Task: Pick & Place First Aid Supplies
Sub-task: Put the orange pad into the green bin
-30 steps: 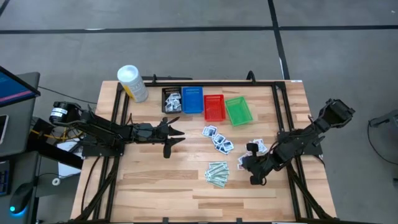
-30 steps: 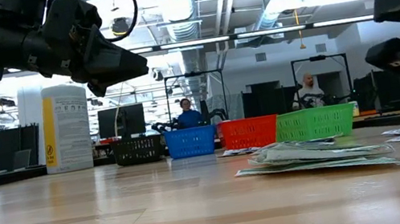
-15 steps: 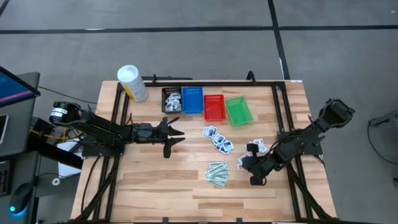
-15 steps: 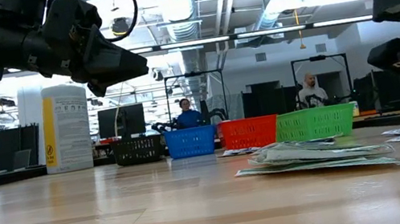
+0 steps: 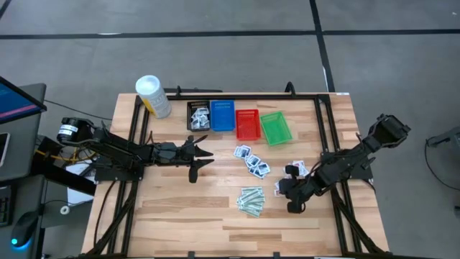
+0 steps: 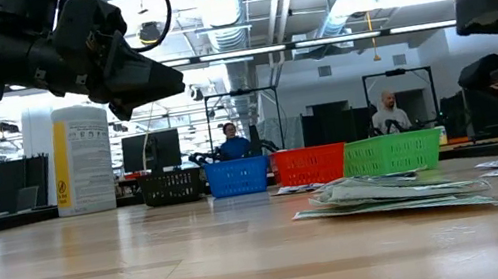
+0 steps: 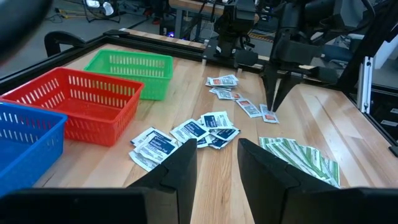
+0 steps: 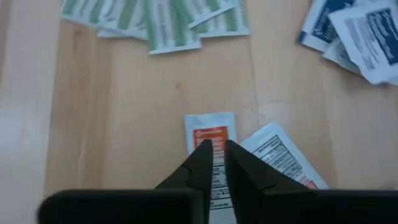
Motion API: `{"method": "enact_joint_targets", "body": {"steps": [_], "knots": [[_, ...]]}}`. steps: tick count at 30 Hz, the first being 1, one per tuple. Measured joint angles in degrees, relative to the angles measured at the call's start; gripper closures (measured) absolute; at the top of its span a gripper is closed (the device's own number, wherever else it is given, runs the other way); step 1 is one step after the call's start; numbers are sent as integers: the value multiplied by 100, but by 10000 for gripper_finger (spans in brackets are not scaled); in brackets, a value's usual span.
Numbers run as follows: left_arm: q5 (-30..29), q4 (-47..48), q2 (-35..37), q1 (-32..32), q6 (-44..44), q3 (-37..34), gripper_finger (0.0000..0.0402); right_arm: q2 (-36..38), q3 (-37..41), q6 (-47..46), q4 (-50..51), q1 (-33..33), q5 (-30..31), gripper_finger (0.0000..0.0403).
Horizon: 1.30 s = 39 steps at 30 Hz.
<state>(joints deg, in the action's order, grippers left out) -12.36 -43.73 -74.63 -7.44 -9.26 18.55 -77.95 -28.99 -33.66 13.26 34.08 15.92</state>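
Observation:
Small white packets lie flat on the wooden table: a blue-print cluster [image 5: 251, 162] [image 7: 186, 134], red-print ones [image 5: 298, 170] [image 7: 239, 93], and pale-green strips [image 5: 251, 200] [image 8: 161, 18]. My right gripper [image 8: 214, 152] [image 7: 272, 111] points steeply down at one red-print packet [image 8: 210, 132], its fingertips a narrow gap apart. My left gripper [image 5: 201, 160] [image 7: 217, 165] hovers open over the table's left middle, nothing between its fingers. My right gripper has its fingertips [image 8: 202, 155] right at the near part of the red-print packet [image 8: 211, 140], coming from above and slanting toward the table's left. The packet lies flat on the table. Whether the tips touch it, I cannot tell.
Four mesh baskets stand in a row at the far side: black [image 5: 198, 115] with white packets inside, blue [image 5: 222, 115], red [image 5: 248, 124], green [image 5: 275, 128]. A tall white tub [image 5: 152, 96] stands at the far left. Bare wood lies along the near edge.
My right gripper has rolled a little about its own pointing line while staying over the red-print packets. No packet has moved.

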Motion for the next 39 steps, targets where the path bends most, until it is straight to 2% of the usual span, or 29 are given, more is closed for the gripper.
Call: {"method": "enact_joint_targets", "body": {"steps": [9,17,29,39], "knots": [[-1,0,0,0,0,0,286,0,121,-233,11,56,-107,301],[0,1,0,0,0,0,286,2,321,150,-60,120,-30,284],[2,1,0,0,-2,0,286,11,706,165,-92,115,24,291],[22,3,-2,-17,0,0,286,7,721,167,-80,114,2,359]]}}
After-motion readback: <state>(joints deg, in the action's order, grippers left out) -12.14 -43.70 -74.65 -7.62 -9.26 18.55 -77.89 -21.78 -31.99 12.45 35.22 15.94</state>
